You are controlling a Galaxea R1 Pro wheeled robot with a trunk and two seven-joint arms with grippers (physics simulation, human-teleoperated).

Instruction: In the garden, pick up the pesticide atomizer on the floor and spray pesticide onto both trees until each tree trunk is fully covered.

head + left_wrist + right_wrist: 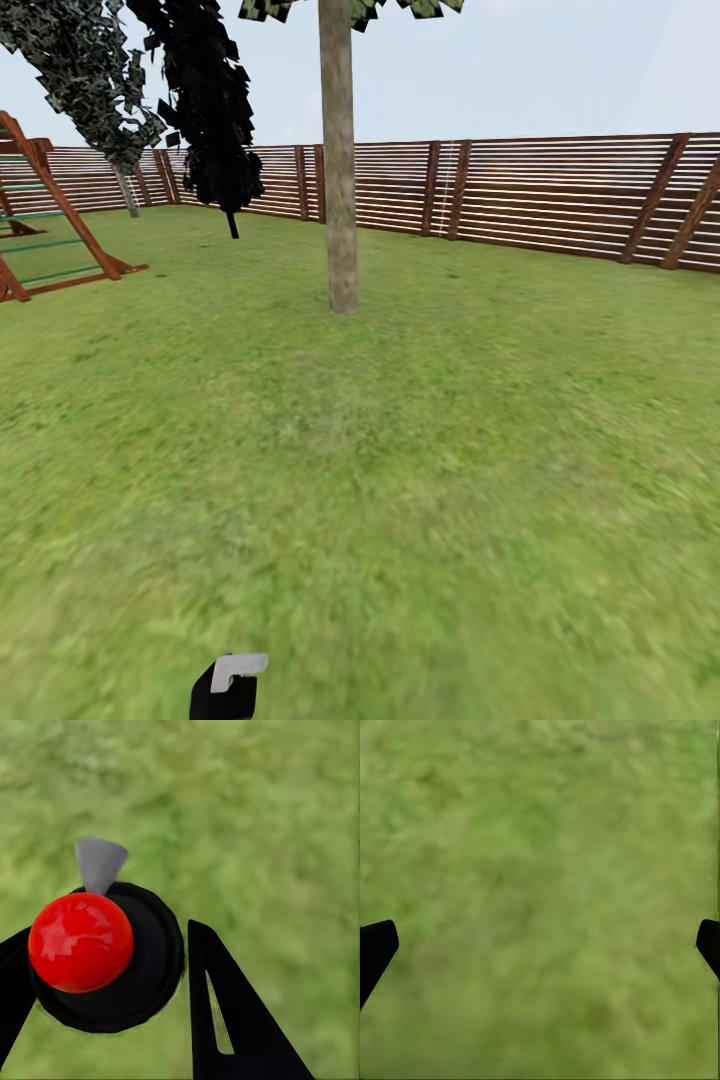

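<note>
The pesticide atomizer (112, 967), a black body with a red ball top and a grey nozzle, sits between the two black fingers of my left gripper (105, 945), which is shut on it over the grass. In the head view my left gripper shows at the bottom edge, its pale bracket pointing right. A tree trunk (340, 170) of mottled grey-brown bark rises straight ahead on the lawn, several metres off. A second tree (90, 70) leans at the far left by the fence. My right gripper (540, 937) is open above bare grass, only its fingertips (375, 949) in view.
A brown slatted fence (560, 195) bounds the lawn across the back. A red-brown wooden climbing frame (50, 220) stands at the left. A dark black-leaved tree (210, 110) hangs near the fence, left of the near trunk. Open grass lies between me and the trunk.
</note>
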